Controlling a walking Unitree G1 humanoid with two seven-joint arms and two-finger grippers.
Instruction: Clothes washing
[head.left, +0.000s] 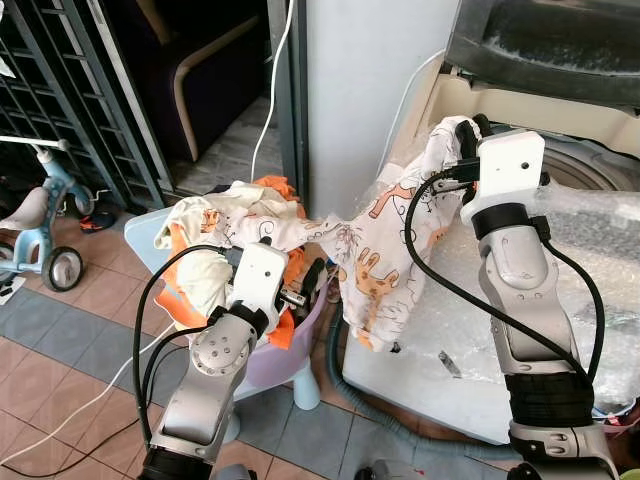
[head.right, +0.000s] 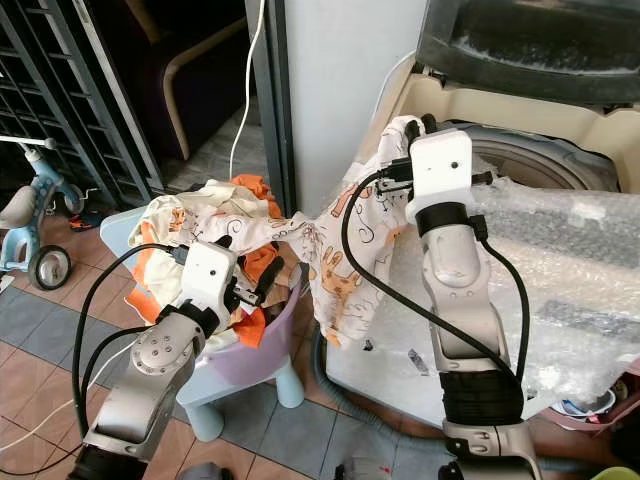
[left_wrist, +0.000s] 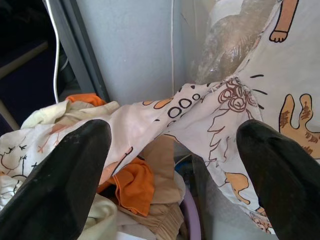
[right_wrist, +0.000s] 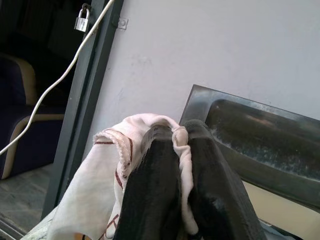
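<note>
— So which step is this?

— Loading, I'd judge. The right gripper (right_wrist: 172, 170) has its fingers pinched tight on a fold of the white cotton garment printed with orange giraffes (head.left: 385, 265), lifted at the rim of the cream top-loading washing machine (head.right: 560, 150). The cloth's tail trails back to the heap in the lilac plastic laundry basket (head.right: 275, 335).

— And the left gripper (left_wrist: 175, 165)?

— Fingers spread wide, holding nothing, poised just above that trailing stretch over the basket.

— Next?

— Probably carry the pinched end over the drum and let go, freeing the tail so it doesn't snag the pile.
</note>
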